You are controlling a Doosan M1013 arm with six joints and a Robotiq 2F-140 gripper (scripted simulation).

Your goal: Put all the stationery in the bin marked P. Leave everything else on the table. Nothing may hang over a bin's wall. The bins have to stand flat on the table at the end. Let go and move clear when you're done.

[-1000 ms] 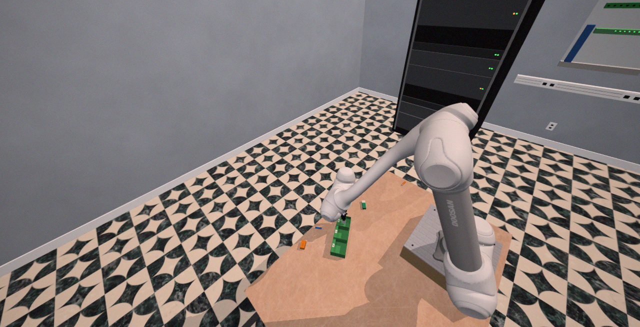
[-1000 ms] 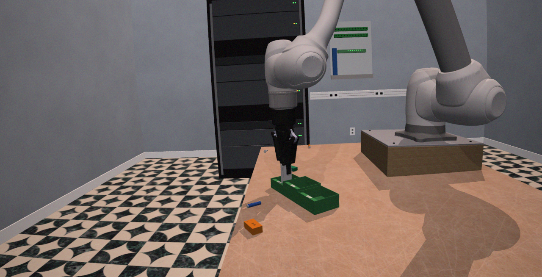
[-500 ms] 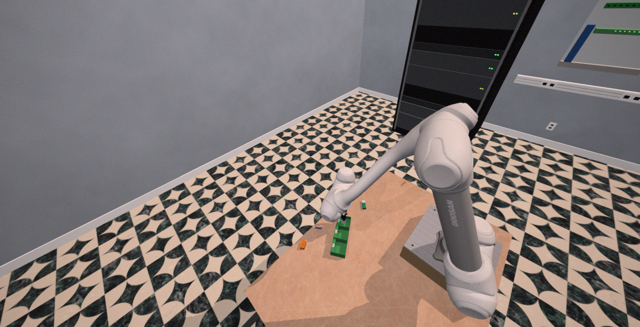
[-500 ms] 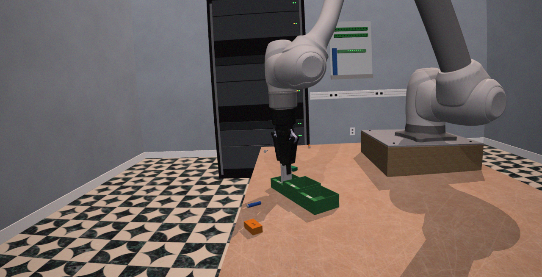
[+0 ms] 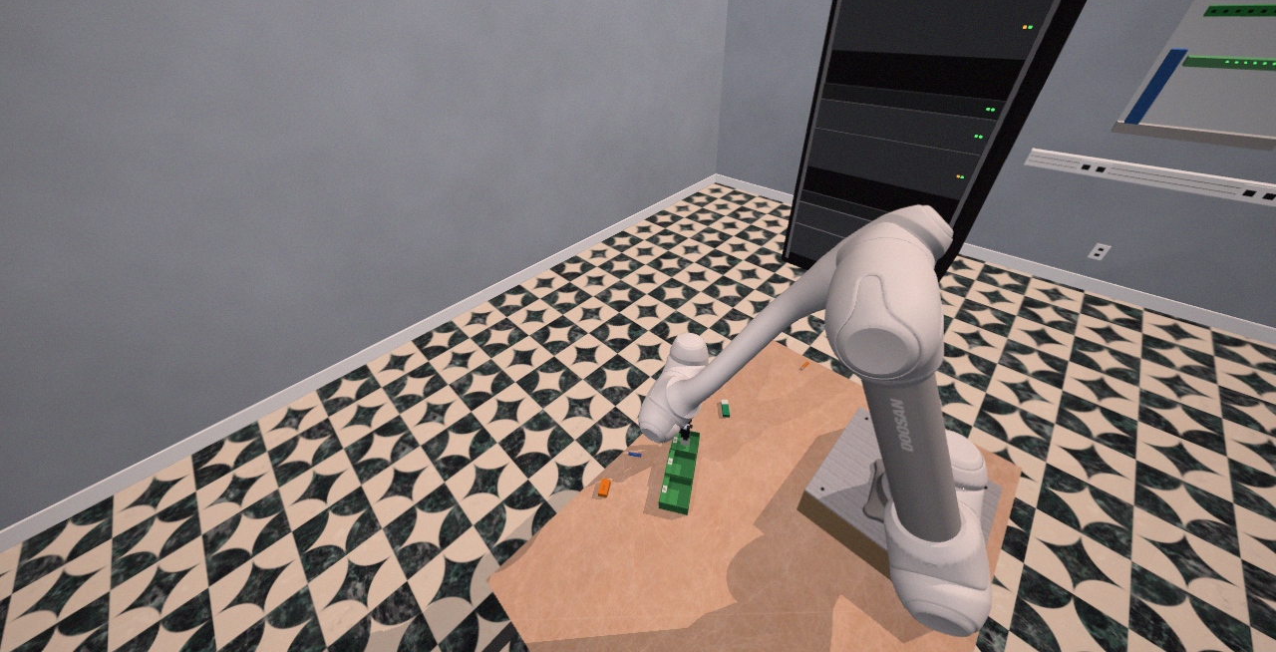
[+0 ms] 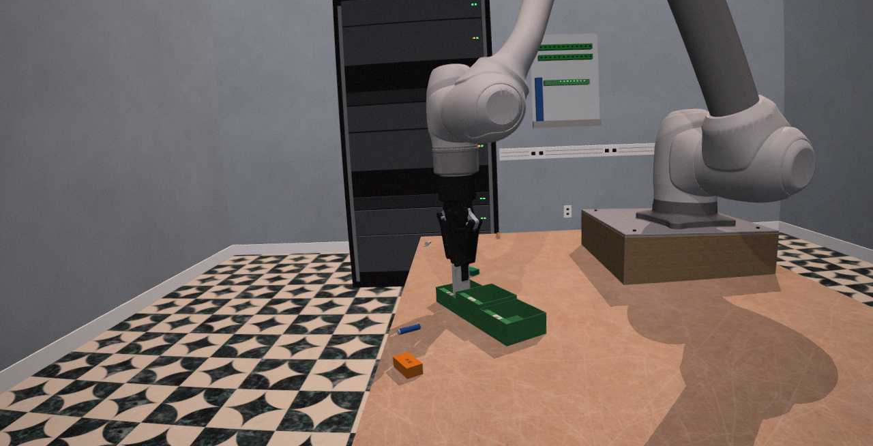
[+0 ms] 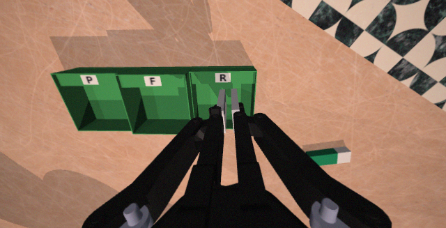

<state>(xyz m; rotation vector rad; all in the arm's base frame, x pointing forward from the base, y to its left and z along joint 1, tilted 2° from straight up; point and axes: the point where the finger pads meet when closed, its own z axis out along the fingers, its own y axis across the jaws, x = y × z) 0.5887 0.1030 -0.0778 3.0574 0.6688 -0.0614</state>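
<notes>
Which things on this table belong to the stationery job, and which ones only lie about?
For the job:
- bin P
- green-and-white eraser, apart from the bins
- gripper, fingers a little apart with nothing between them, over bin R

Lying about:
- bin F and bin R
- blue cylinder
- orange block, kind unclear
</notes>
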